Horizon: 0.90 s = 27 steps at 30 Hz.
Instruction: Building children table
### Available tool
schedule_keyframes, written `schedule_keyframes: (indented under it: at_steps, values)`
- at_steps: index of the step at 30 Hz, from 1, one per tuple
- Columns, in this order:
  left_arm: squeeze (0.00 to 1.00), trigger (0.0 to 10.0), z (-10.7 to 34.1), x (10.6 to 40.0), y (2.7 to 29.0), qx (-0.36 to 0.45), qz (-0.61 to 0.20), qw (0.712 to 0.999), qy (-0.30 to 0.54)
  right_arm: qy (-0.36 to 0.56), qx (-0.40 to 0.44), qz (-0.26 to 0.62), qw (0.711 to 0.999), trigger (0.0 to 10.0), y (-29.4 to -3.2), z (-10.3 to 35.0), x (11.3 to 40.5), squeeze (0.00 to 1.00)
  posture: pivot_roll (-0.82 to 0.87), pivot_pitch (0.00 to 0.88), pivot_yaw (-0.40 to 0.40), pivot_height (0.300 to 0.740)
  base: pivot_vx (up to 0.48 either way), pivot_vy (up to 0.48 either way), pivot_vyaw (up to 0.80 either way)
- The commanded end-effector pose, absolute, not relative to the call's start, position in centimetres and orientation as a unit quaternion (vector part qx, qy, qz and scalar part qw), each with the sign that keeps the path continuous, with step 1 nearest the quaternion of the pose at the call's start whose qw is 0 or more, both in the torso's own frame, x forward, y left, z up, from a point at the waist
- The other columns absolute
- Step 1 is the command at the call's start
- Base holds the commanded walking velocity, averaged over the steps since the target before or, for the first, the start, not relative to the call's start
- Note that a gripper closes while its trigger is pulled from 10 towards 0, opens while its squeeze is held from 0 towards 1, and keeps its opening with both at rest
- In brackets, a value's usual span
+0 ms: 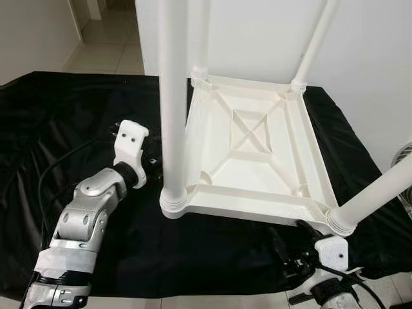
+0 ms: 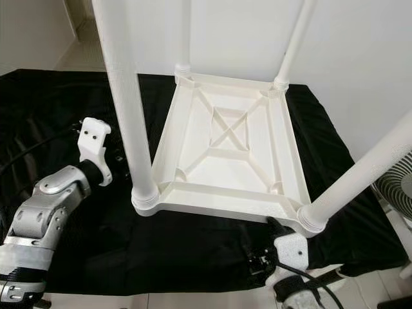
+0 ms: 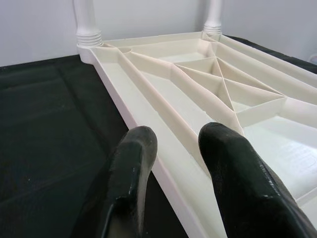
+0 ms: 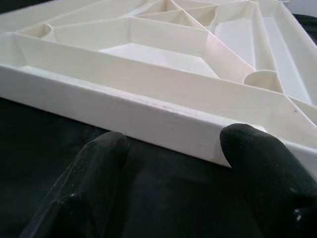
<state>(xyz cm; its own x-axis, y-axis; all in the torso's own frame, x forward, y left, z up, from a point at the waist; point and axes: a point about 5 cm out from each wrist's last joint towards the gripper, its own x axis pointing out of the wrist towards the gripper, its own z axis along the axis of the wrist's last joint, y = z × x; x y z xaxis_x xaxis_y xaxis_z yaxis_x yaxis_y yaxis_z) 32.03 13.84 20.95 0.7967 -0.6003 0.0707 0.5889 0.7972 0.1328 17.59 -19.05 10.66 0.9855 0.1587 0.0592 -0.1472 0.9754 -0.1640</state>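
While it lies upside down, the white plastic table (image 1: 257, 164) rests on a black cloth (image 1: 77, 129) that covers the counter. Its ribbed underside faces up, with a cross of ribs in the middle. Four white legs stand up from its corners: the near left leg (image 1: 172, 96), the near right leg (image 1: 380, 190), and two far legs (image 1: 315, 42) by the pale wall (image 1: 257, 32). No writing or labels can be read on it.

Just left of the table's left edge is the left end effector (image 3: 173, 163). Its two black fingers are apart, one over the cloth and one over the rim.

At the near right corner is the right end effector (image 4: 173, 163). Its fingers are spread wide, just beside the table's near edge, holding nothing.

A fan (image 2: 396, 180) sits on the floor at the right.
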Motion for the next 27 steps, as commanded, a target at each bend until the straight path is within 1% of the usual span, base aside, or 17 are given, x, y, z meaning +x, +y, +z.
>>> schedule_keyframes:
  at_steps: [1,5,8,12,15,17,20,23,27]
  values:
    - [0.0,10.0,21.0,31.6,12.3,0.052,-0.386,0.919,-0.062,-0.023,-0.083,0.058,0.995,10.0,-19.2,9.9,17.2,0.0,-0.04,0.113,-0.009,0.74,0.0,0.0,0.0]
    - [0.0,10.0,21.3,31.4,11.4,0.046,-0.411,0.908,-0.069,-0.009,-0.086,0.029,0.996,10.0,-19.6,9.0,16.7,0.0,-0.04,0.11,-0.008,0.74,0.0,0.0,0.0]
    - [0.0,10.0,21.4,31.3,11.2,0.046,-0.418,0.905,-0.071,-0.006,-0.087,0.02,0.996,10.0,-19.7,8.7,16.5,0.0,-0.04,0.11,-0.008,0.74,0.0,0.0,0.0]
    - [0.0,10.0,21.8,31.2,9.8,0.044,-0.451,0.888,-0.078,0.014,-0.099,-0.043,0.994,10.0,-21.2,7.2,15.7,0.0,-0.06,0.098,0.005,0.74,0.0,0.0,0.0]
    - [0.0,10.0,21.9,31.0,9.1,0.039,-0.462,0.882,-0.082,0.017,-0.1,-0.059,0.993,10.0,-21.9,6.7,15.6,0.0,-0.07,0.097,0.01,0.74,0.0,0.0,0.0]
    - [0.0,10.0,22.0,31.0,8.8,0.036,-0.465,0.881,-0.084,0.014,-0.106,-0.055,0.993,10.0,-22.1,6.7,15.6,0.0,-0.08,0.095,0.025,0.74,0.0,0.0,0.0]
    - [0.0,10.0,22.1,31.0,8.4,0.031,-0.468,0.879,-0.085,0.008,-0.118,-0.042,0.992,10.0,-22.3,6.6,15.6,0.0,-0.08,0.095,0.025,0.74,0.0,0.0,0.0]
    - [0.0,10.0,22.3,30.9,7.9,0.023,-0.471,0.877,-0.088,-0.003,-0.128,-0.072,0.989,10.0,-23.2,6.8,15.6,0.0,-0.09,0.099,0.037,0.74,0.0,0.0,0.0]
    - [0.0,10.0,22.5,30.8,7.6,0.016,-0.476,0.875,-0.089,-0.018,-0.134,-0.094,0.986,10.0,-23.5,7.1,15.7,0.0,-0.09,0.106,0.044,0.74,0.0,0.0,0.0]
